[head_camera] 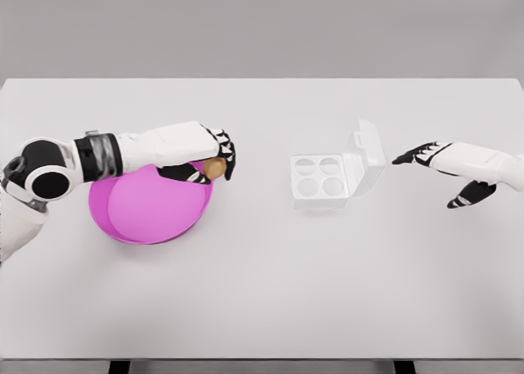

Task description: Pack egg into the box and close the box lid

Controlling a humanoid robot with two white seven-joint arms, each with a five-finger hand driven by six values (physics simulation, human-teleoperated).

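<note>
A tan egg (pixel 214 168) sits in the curled fingers of my left hand (pixel 216 163), just above the right rim of a pink bowl (pixel 149 212). The left arm crosses over the bowl's back edge. A white egg box (pixel 320 180) with several round cups lies right of centre; its cups look empty. Its clear lid (pixel 368 157) stands tilted open on the right side. My right hand (pixel 432 171) hovers right of the lid with fingers spread and nothing in it.
The white table (pixel 262 292) runs wide in front of the bowl and box. Its front edge is near the bottom of the view. Nothing else stands on it.
</note>
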